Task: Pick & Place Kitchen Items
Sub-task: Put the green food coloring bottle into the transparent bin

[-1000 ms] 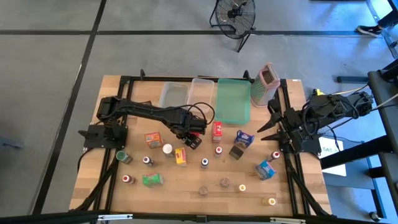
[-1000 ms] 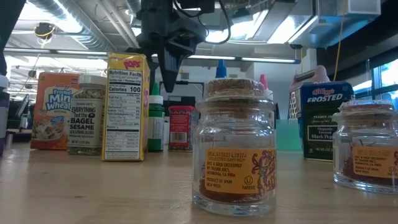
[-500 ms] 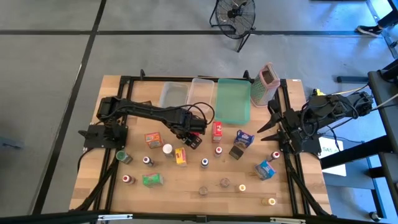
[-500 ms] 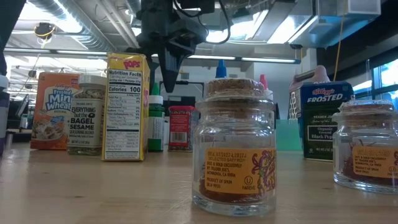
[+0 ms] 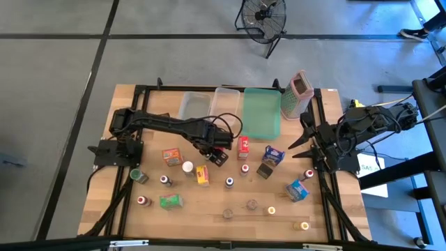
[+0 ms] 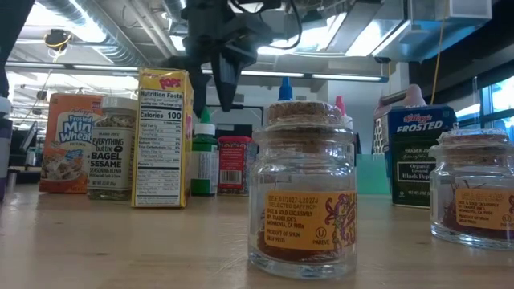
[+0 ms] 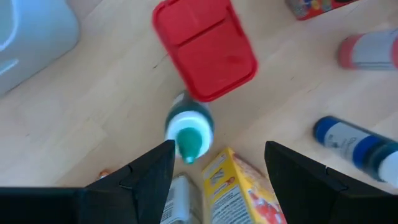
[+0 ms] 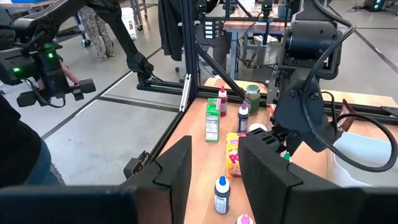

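On the left half of the tabletop [image 5: 104, 209] the left tool [image 5: 218, 155] hangs with its fingers apart and nothing between them, directly above a small green-capped bottle [image 7: 188, 132] that stands upright; the wrist view looks straight down its nozzle, which suggests the arm is lining up to drop its fingers either side of that cap. Room there is tight: a red box [image 5: 243, 145] stands just beside the bottle on one side, a yellow Pops cereal box [image 5: 203, 174] just beside it on the other, and a white-capped jar [image 5: 187, 167] is near too, so a straight descent looks safer than any sideways approach. Further left, an orange Mini-Wheats box [image 5: 171, 155], a green box [image 5: 170, 201] and several small bottles stand well apart. Behind, along the far edge, two clear tubs [image 5: 209, 104] and a green tray [image 5: 262, 111] are probably where items are meant to go, with a pink-topped grater [image 5: 298, 94] at the tray's right. Further right stand a blue Frosted box [image 5: 274, 155] and another blue box [image 5: 298, 189]. The right tool [image 5: 301, 144] waits at the tabletop's right edge, its fingers partly spread and holding nothing.
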Tool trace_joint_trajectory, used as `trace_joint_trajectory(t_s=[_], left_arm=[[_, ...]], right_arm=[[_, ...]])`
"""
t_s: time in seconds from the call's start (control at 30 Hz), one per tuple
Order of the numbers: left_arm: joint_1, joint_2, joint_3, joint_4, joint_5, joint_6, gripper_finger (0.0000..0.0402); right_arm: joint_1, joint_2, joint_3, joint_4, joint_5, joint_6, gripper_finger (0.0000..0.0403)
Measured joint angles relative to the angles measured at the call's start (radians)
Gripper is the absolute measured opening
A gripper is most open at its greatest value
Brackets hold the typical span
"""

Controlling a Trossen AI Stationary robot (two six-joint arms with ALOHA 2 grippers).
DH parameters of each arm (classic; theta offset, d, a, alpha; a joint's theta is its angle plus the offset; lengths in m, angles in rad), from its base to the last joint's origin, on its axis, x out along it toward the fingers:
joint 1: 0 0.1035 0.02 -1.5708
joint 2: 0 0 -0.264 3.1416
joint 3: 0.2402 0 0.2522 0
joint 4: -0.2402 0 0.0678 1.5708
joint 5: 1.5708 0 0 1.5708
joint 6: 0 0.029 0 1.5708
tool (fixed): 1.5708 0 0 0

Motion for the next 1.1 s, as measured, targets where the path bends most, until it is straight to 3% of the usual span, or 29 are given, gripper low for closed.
trace_joint_trajectory(t_s=[0.13, 1.1], left_arm=[[0.001, 0.0, 0.0, -0.055, -0.021, 0.018, 0.0244], [0.026, -0.003, -0.032, -0.01, 0.01, 0.116, 0.0244]], right_arm=[[0.0, 0.0, 0.0, 0.0, 0.0, 0.0, 0.0133], [0.0, 0.0, 0.0, 0.0, 0.001, -0.011, 0.0133]])
